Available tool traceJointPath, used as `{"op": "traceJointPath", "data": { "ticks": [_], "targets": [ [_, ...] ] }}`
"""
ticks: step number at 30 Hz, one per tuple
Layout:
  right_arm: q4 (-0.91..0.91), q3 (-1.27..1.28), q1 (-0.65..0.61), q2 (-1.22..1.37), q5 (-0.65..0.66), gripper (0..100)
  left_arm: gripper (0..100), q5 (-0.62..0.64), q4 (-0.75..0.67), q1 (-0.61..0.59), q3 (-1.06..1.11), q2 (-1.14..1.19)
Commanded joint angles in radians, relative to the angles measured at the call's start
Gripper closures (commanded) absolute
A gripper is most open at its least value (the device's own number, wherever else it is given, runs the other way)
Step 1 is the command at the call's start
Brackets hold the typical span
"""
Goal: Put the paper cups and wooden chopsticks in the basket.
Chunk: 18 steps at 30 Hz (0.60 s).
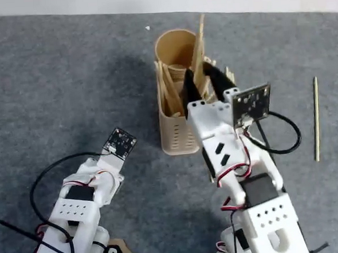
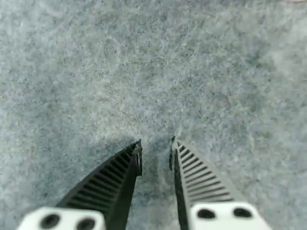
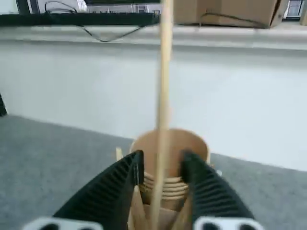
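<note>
A beige slotted basket (image 1: 175,138) stands mid-table on grey carpet. It holds stacked brown paper cups (image 1: 174,49) and several wooden chopsticks (image 1: 168,91). My right gripper (image 1: 205,84) hovers over the basket's near end, open. One chopstick (image 3: 164,76) stands upright between its fingers with a gap on each side, in front of the cups (image 3: 192,146). Another chopstick (image 1: 316,118) lies on the carpet at the right. My left gripper (image 2: 156,153) points down at bare carpet near the front left, slightly open with nothing in it.
Black cables (image 1: 284,136) loop beside the right arm and others trail from the left arm (image 1: 82,200). A white wall (image 3: 72,81) runs along the carpet's far edge. Carpet to the left of the basket is bare.
</note>
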Motion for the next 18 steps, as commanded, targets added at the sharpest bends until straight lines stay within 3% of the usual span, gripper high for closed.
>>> {"op": "traceJointPath", "data": {
  "ticks": [1,7,12,18],
  "targets": [
    [0.176,-0.193,0.039,-0.007,0.014,78.9,87,-0.009,-0.011,0.010,-0.002,-0.012],
    [0.535,-0.558,0.223,0.194,0.087,78.9,87,-0.009,-0.011,0.010,-0.002,-0.012],
    [0.800,-0.848,0.424,0.519,0.118,78.9,87,-0.009,-0.011,0.012,-0.002,-0.012],
    [0.891,-0.972,0.486,0.935,0.161,78.9,87,-0.009,-0.011,0.012,-0.002,-0.012]
  ]
}}
